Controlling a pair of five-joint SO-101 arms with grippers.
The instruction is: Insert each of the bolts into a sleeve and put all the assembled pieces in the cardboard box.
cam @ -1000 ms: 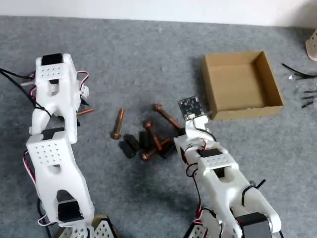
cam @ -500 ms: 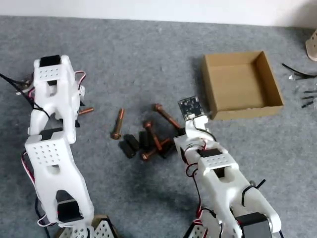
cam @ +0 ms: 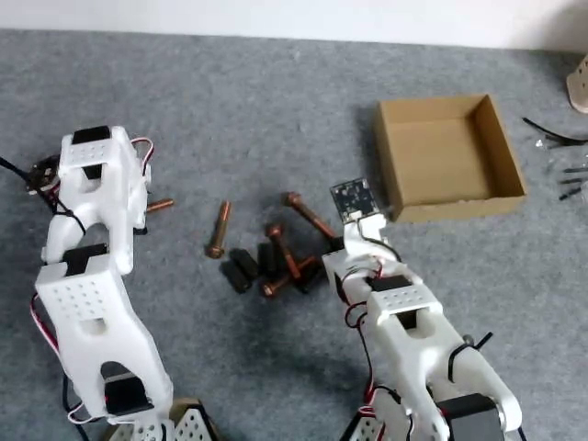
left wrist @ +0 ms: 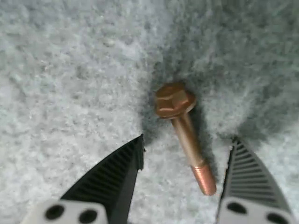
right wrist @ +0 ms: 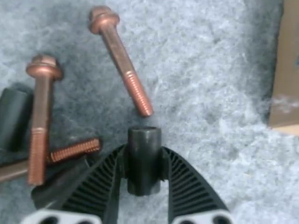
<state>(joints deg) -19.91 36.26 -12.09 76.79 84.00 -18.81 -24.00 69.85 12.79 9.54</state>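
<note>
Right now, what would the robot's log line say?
left gripper: open, straddling bolt | right gripper: shut on sleeve | cardboard box: empty

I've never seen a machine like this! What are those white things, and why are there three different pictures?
These are two robot arms: the left arm and the right arm. One picture looks down from above; the other two come from little cameras on each arm's wrist. On the grey table lie copper bolts, black sleeves and a cardboard box. The left pincer is open, with one bolt lying between its fingers. The right pincer squeezes a sleeve.
</note>
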